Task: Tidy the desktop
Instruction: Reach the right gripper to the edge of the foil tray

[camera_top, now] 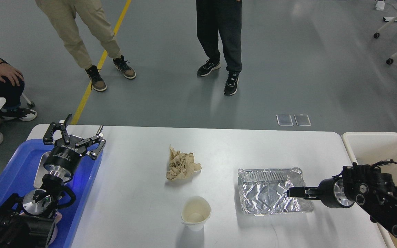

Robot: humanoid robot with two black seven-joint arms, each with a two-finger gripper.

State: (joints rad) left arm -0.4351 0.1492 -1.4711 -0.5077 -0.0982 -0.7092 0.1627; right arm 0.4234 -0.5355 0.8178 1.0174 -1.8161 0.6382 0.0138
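Observation:
The white desktop [136, 210] fills the lower view. On it lie a crumpled brown paper wad [182, 167], an upright empty paper cup [195, 213] and a silver foil tray [273, 190]. My left gripper [83, 126] is open and empty above the blue tray's far end, well left of the wad. My right gripper [289, 193] reaches in from the right, its tip over the foil tray's right rim. It is seen edge-on, so its fingers cannot be told apart.
A blue plastic tray [19, 165] lies at the desktop's left edge under my left arm. A cream-coloured bin [377, 143] stands off the right edge. Two people stand on the floor beyond the desktop, and one sits at the far left.

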